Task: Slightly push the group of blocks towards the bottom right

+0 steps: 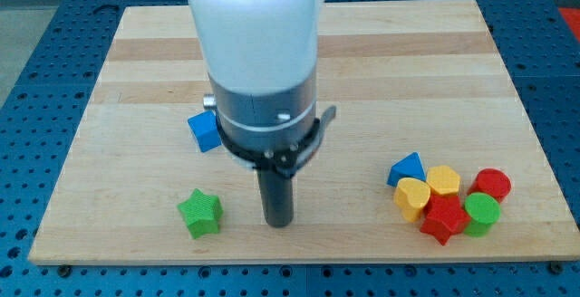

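Observation:
A group of several blocks sits at the view's lower right: a blue triangular block [407, 168], a yellow hexagonal block [444, 180], a yellow heart-shaped block [412, 197], a red star-shaped block [443, 218], a green round block [482, 213] and a red round block [492, 186]. They touch one another. My tip [277, 222] rests on the board well to the left of the group, right of a green star block [200, 213].
A blue cube-like block [204, 130] lies left of the arm, partly hidden by it. The wooden board [381, 52] ends near the group at the view's bottom and right, with a blue perforated surface around it.

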Available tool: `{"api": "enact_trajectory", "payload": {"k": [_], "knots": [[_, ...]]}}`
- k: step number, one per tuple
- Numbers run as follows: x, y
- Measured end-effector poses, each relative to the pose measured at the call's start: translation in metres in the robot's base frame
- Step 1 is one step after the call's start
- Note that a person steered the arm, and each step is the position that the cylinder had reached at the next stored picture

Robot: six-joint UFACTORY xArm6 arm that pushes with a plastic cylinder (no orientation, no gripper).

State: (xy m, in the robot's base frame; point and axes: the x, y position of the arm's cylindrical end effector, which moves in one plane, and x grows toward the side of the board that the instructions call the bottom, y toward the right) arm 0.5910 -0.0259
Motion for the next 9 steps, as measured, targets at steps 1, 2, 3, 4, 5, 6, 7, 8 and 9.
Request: {"api": "enact_trajectory", "payload": {"k": [1, 2, 3, 4, 5, 6, 7, 8, 9], "knots": [[0.013, 0.029], [0.013, 0.079], [0.013, 0.118], [0.013, 0.142], [0.013, 0.166], [0.013, 0.166], [0.014, 0.165], [0.014, 0.180], [0.014, 0.186]]}}
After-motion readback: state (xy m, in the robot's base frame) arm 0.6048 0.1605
